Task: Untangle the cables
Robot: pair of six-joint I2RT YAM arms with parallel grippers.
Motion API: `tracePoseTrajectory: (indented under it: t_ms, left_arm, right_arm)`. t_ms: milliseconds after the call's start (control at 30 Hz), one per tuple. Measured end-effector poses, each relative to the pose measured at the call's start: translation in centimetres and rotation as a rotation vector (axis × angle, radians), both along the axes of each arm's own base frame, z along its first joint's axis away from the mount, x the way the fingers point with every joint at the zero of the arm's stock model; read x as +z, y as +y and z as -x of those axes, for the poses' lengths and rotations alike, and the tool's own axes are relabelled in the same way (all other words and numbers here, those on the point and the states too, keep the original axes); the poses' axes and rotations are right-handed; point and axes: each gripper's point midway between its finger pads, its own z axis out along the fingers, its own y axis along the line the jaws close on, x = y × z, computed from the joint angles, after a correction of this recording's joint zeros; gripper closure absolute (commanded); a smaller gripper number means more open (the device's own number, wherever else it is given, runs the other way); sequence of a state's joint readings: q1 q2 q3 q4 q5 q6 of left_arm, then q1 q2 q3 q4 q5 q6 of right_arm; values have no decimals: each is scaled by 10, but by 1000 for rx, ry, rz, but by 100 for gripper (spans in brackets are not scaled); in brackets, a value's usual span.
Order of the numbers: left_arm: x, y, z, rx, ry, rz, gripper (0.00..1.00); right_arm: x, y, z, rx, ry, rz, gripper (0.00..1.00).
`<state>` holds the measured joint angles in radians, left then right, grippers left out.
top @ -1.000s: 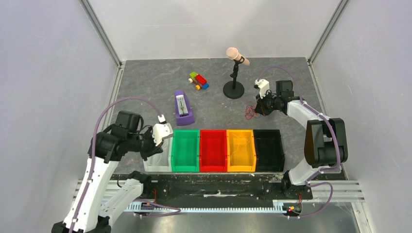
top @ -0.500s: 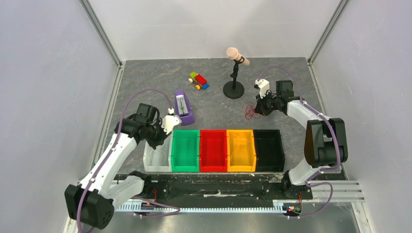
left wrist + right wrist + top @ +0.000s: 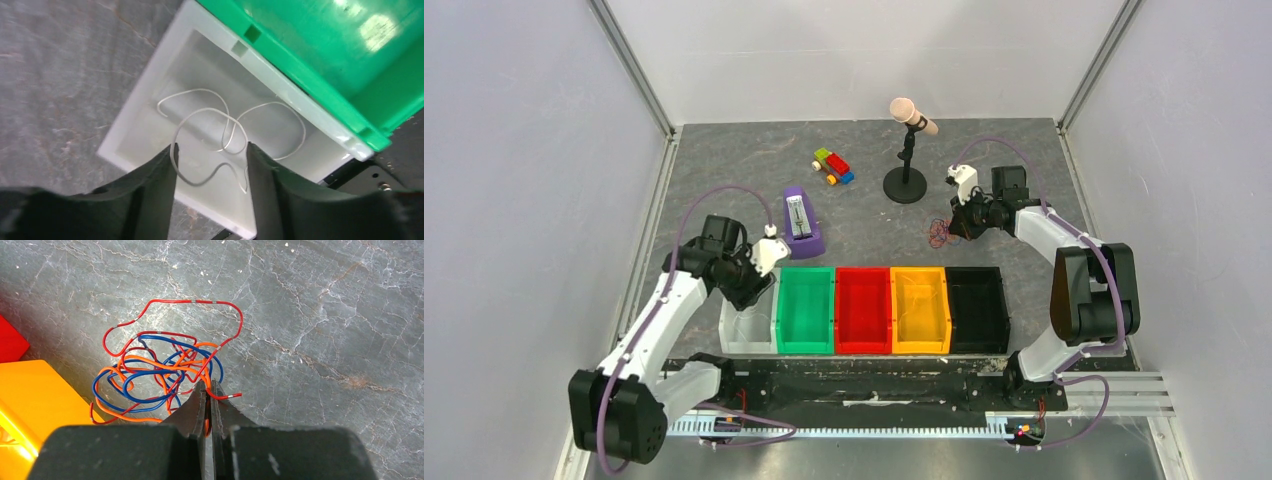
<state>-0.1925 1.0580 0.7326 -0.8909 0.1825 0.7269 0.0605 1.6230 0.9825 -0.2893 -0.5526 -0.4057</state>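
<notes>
The cables (image 3: 160,370) are a tangle of thin red, orange and dark blue wires on the grey table, right of centre (image 3: 939,233). My right gripper (image 3: 207,385) is shut on red and orange strands at the tangle's near edge (image 3: 957,225). One white cable (image 3: 195,90) lies in loose loops inside the white bin (image 3: 145,85). My left gripper (image 3: 211,150) hangs open just above that bin, and a loop of the white cable shows between its fingers. In the top view the left gripper (image 3: 759,290) sits over the far end of the white bin (image 3: 746,340).
Green (image 3: 805,310), red (image 3: 862,310), orange (image 3: 920,310) and black (image 3: 977,310) bins stand in a row beside the white one. A microphone on a stand (image 3: 907,150), toy blocks (image 3: 833,166) and a purple device (image 3: 801,222) are farther back.
My left arm shifted its pose over the white bin and its jaws opened, leaving the white cable lying in the bin. The right gripper has stayed shut on the tangle.
</notes>
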Motion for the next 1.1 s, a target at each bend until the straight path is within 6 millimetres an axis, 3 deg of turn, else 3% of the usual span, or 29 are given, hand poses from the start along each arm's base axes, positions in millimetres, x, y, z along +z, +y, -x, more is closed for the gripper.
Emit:
tracePoseTrajectory:
  t_ms: [267,367,500,633,733,867,1100]
  left_arm:
    - [100,-24,-20,-50,-188,137,30]
    - [124,-36,-18,-83,-202,203,32]
    - [154,-68,-20,-143,-213,374,33]
    - [180,-122,-27,-206,-241,564,34]
    - [187,-175,-24,-317,-255,649,34]
    - [175,-238,-29,-374,-208,722,34]
    - [148,-304,-64,-250,-81,832,37]
  right_arm:
    - [5,6,3,24,-4,-30,100]
    - [16,10,4,41,-28,-53,100]
    - [39,19,9,85,-91,-100,100]
    - [63,28,24,158,-172,-144,100]
    - [82,33,35,215,-248,-156,100]
    - [105,37,46,277,-351,-154,100]
    - [129,50,69,373,-483,-136,100]
